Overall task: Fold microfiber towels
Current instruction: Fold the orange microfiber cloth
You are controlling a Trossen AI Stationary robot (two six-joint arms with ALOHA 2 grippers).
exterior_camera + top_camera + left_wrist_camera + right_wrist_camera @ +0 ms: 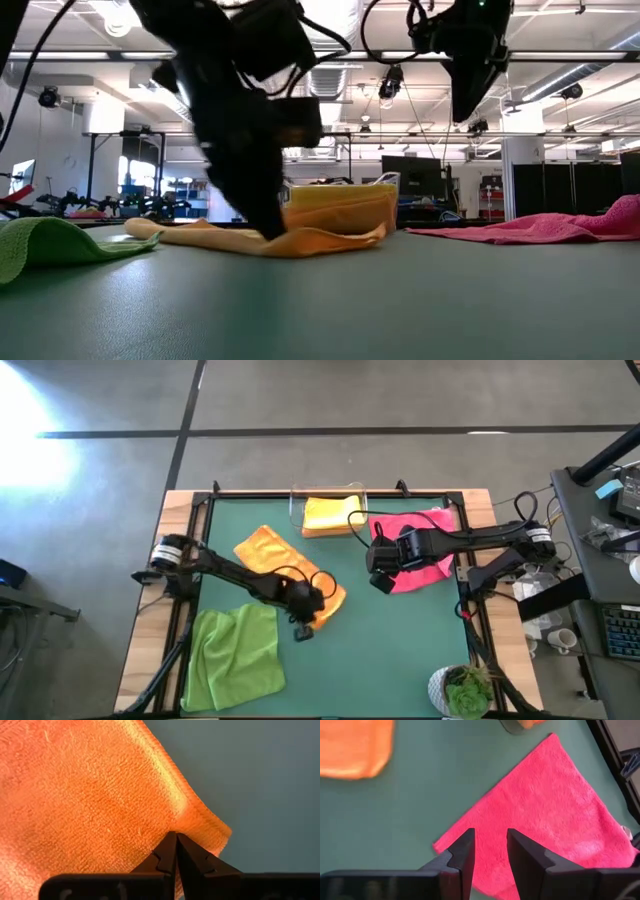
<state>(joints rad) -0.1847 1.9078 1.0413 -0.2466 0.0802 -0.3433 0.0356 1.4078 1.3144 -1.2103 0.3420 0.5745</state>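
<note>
A: Left end effector [176, 836] down on the surface [400, 650], tips pressed together at the near corner of the orange towel [285, 572]. Pinching the edge, or just shut beside it?

B: Hard to tell. Fingers meeting right over the hem in the left wrist view, no cloth clearly between them. Possibly only a few threads caught.

A: So the risk: corner slipping out on the lift, fold half done.

B: Or the whole towel dragging instead of folding, being soft and lying loose on smooth green.

A: Right end effector [489, 851]?

B: Hanging above the pink towel [425, 550], jaws partly apart, nothing held. Pink one flat by the right edge, one corner pointing under the fingers.

A: Trouble there?

B: A descent off the corner and a close on bare surface. Also both arms near mid-surface; a crossing sweep could bring them together.

A: The bin [329, 491]?

B: Clear, at the far edge. Yellow towel [333, 513] folded inside, something orange beneath it in the low view, likely a second towel, not certain.

A: Green towel [236, 657]?

B: Near left corner, rumpled, untouched.
</note>
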